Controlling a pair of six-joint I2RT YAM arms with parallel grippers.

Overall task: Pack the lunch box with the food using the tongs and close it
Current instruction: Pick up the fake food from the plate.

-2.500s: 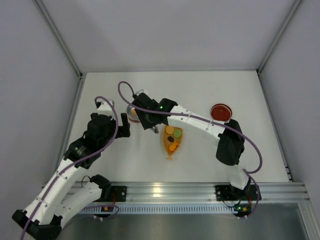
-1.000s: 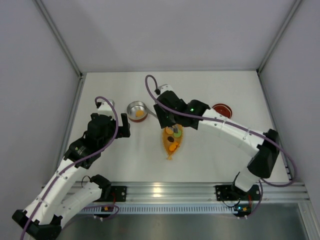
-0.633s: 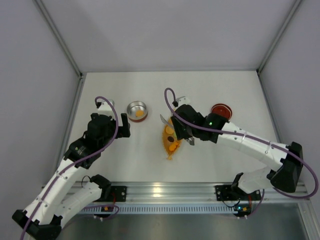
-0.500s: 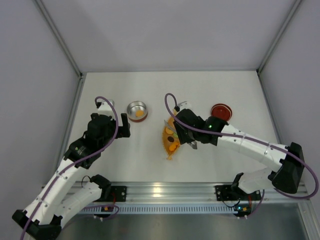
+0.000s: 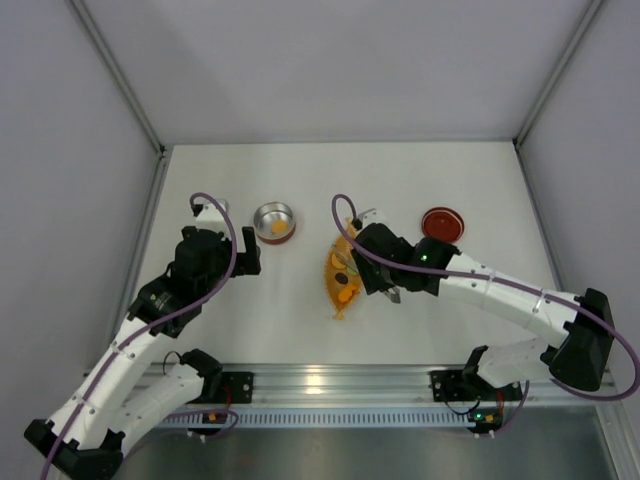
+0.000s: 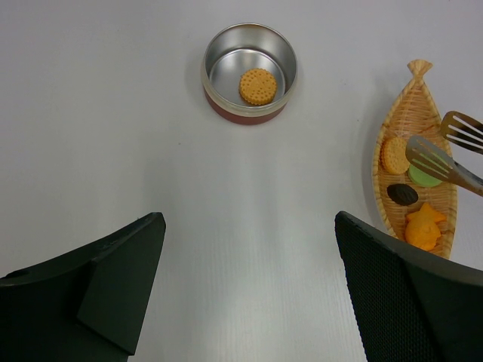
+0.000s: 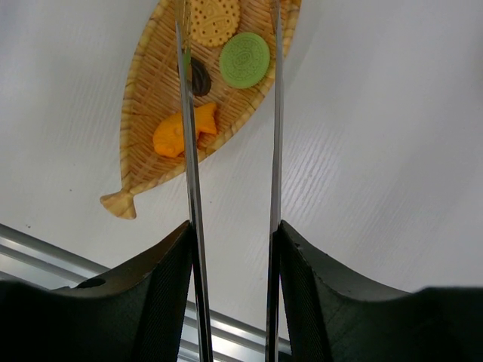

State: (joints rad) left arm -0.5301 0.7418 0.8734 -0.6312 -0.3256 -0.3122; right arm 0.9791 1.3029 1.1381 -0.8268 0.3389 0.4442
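Observation:
The lunch box (image 5: pixel 274 221) (image 6: pixel 250 78) stands open with one yellow piece of food (image 6: pixel 258 86) inside. Its red lid (image 5: pixel 443 223) lies apart at the right. My right gripper (image 5: pixel 386 276) (image 7: pixel 234 226) is shut on the tongs (image 7: pixel 189 151) (image 6: pixel 445 162), whose spread tips hang over the orange tray (image 7: pixel 147 90). On the tray lie a yellow piece (image 7: pixel 213 19), a green piece (image 7: pixel 244 59), a dark brown piece (image 7: pixel 201 77) and an orange fish-shaped piece (image 7: pixel 177 132). Nothing sits between the tong tips. My left gripper (image 5: pixel 243 255) (image 6: pixel 249 226) is open above bare table, near the tin.
The orange tray (image 5: pixel 344 280) lies between the tin and the lid, tail toward me. An aluminium rail (image 5: pixel 320 380) runs along the near edge. Grey walls close the table at left, back and right.
My right arm has carried the tongs away from the tin, rightward and nearer, to above the tray. A yellow piece now lies in the tin. The left arm has not moved.

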